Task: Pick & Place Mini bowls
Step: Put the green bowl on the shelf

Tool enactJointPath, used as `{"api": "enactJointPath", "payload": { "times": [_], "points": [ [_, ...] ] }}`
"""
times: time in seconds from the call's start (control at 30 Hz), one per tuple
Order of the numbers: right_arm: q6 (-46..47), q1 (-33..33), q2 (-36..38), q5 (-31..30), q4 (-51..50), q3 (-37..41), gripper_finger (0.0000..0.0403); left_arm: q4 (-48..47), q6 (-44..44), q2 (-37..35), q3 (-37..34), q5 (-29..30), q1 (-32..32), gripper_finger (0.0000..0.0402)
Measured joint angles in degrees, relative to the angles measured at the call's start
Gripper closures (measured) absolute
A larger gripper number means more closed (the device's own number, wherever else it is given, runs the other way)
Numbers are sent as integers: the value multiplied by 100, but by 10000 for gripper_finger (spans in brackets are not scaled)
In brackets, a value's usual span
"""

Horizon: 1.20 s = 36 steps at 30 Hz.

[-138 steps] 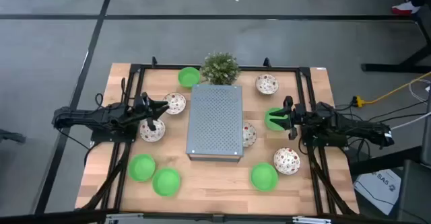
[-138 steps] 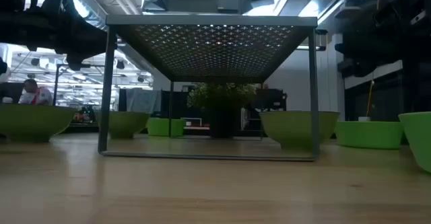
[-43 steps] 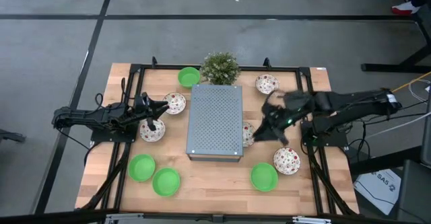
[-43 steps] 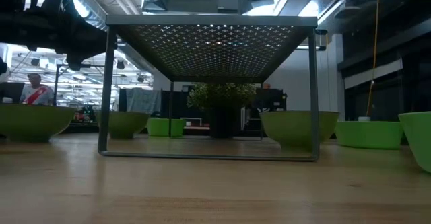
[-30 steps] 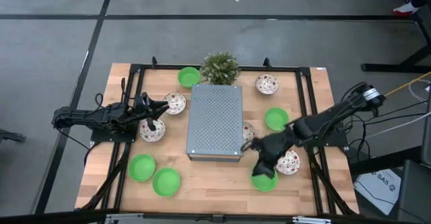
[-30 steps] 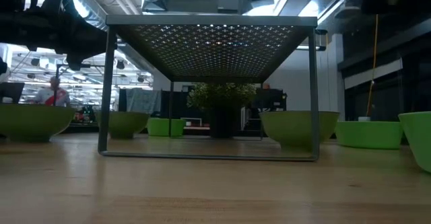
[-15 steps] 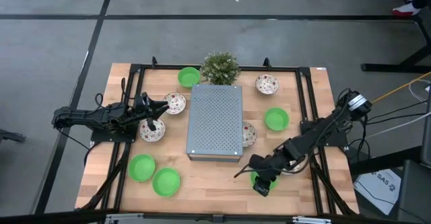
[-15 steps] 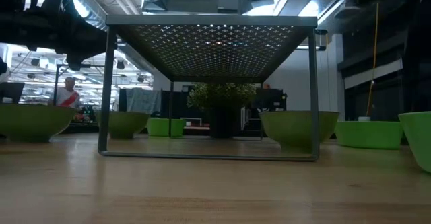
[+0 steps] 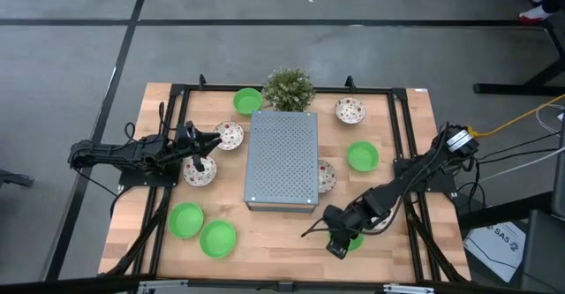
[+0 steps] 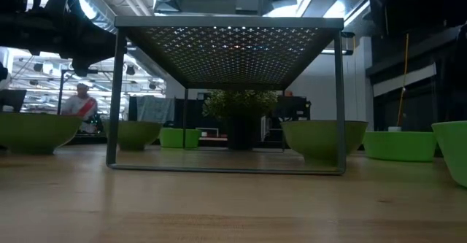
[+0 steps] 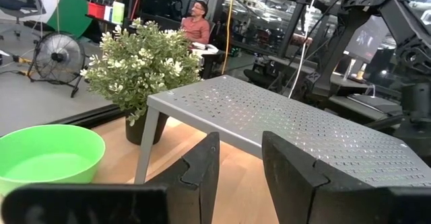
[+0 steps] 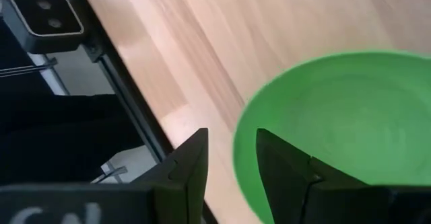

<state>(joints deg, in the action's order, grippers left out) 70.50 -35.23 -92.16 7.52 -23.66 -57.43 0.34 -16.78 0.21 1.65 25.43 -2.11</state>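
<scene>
Several mini bowls sit on the wooden table: plain green ones point(image 9: 248, 100) point(image 9: 362, 156) point(image 9: 185, 220) point(image 9: 218, 238) and speckled white ones point(image 9: 350, 110) point(image 9: 229, 135) point(image 9: 199, 170) point(image 9: 325, 175). My right gripper point(image 9: 338, 245) hangs open over another green bowl point(image 9: 353, 238) by the near edge. In the right wrist view the right gripper point(image 12: 231, 140) has one finger outside that green bowl's rim point(image 12: 237, 158) and one over its inside. My left gripper point(image 9: 214, 140) waits open beside the left speckled bowls, and the left gripper point(image 11: 240, 143) faces the rack.
A grey perforated metal rack point(image 9: 282, 160) stands mid-table, with a bushy potted plant point(image 9: 289, 88) behind it. A black frame rail point(image 9: 415, 228) runs along the table's right side under my right arm. The table's near edge point(image 12: 135, 126) lies close beside the gripper. A person point(image 10: 82, 106) moves far off.
My right arm has swung from over the green bowl off the middle of the rack's right side toward the table's near edge and dropped over the green bowl there, turning as it went. The bowl has stayed in place. My left arm has kept still.
</scene>
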Motion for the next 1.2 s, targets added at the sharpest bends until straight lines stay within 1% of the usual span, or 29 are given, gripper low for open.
{"api": "enactJointPath", "payload": {
  "times": [0.13,0.3,0.37,0.73,0.9,1.07,1.2],
  "points": [
    [-2,-25,-6,-110,24,0,276,0,-1,-2,0,2,1,295],
    [-44,-129,-44,-556,22,-4,276,2,-2,-2,0,2,1,295],
    [-44,-149,-106,-638,-3,-4,276,2,-2,0,0,2,0,295],
    [-1,-150,-492,-584,-7,-4,276,2,0,-1,0,2,0,295],
    [2,-150,-502,-578,-118,-4,276,2,-2,-1,0,1,0,295],
    [37,-150,-502,-355,-312,-4,276,2,0,0,0,2,1,295],
    [120,-148,-502,-335,-374,-4,276,2,0,0,0,2,0,295]
  ]
}}
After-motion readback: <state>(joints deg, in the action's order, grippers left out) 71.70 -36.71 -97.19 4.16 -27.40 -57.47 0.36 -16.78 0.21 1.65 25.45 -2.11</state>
